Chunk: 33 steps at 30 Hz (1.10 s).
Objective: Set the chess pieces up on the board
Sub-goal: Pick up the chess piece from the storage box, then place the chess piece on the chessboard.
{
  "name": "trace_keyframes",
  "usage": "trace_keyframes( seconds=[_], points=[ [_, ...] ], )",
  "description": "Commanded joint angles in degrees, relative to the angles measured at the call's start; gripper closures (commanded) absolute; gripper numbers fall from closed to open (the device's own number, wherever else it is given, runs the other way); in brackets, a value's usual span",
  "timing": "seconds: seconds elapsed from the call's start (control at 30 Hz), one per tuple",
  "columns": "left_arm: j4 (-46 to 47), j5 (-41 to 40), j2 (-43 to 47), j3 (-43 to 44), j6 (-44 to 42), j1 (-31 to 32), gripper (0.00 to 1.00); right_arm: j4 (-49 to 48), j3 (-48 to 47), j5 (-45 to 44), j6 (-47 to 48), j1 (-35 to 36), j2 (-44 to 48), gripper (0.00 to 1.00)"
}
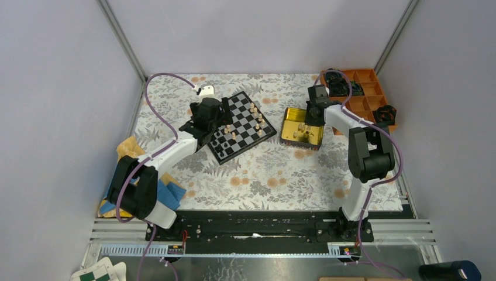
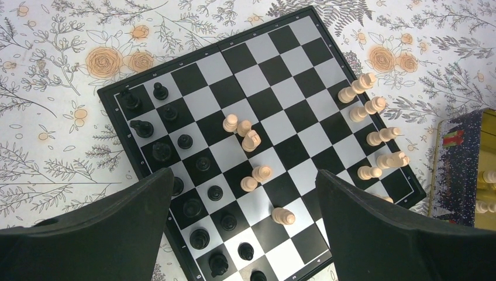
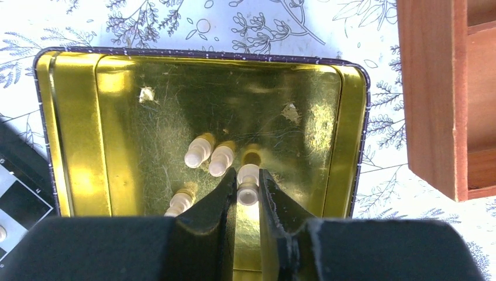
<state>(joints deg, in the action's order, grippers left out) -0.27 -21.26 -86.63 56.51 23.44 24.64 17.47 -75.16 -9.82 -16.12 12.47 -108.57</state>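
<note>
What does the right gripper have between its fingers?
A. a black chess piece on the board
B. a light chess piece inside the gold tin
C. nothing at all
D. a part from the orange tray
B: in the right wrist view, the right gripper has its fingers closed on both sides of a light chess piece inside the gold tin.

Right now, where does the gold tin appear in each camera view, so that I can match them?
Top external: gold tin right of centre, beside the chessboard.
Left wrist: at the right edge, partly cut off.
Right wrist: fills the middle, under the right gripper, closed on a tan piece.
Shared landmark: the chessboard, whose corner shows lower left in the right wrist view.
</note>
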Motion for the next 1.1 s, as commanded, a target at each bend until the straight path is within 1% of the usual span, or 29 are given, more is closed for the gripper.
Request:
trace_keyframes(
  seconds=[0.0, 0.2, 0.47, 0.83, 1.07],
  points=[
    [1.15, 0.26, 0.91, 0.68, 0.29, -0.39, 0.01, -0.48, -1.39, -1.47, 0.36, -0.3, 4.4, 1.0],
    [1.06, 0.28, 1.26, 0.53, 0.29, -0.42, 0.01, 0.03, -2.93, 0.66, 0.74, -0.02, 6.28, 1.0],
    [1.5, 0.84, 1.9, -0.09, 0.86, -0.4, 0.01, 2.47, -8.43, 0.93, 1.5, 4.11, 6.43, 1.0],
    [1.42, 1.33, 2.16, -0.17, 1.39, -0.38, 0.01, 5.17, -16.74, 1.16, 2.1, 11.83, 1.46, 1.0],
    [1.41, 1.22, 2.52, -0.35, 1.43, -0.38, 0.01, 5.98, -19.85, 1.81, 2.08, 15.44, -2.55, 1.0]
  ],
)
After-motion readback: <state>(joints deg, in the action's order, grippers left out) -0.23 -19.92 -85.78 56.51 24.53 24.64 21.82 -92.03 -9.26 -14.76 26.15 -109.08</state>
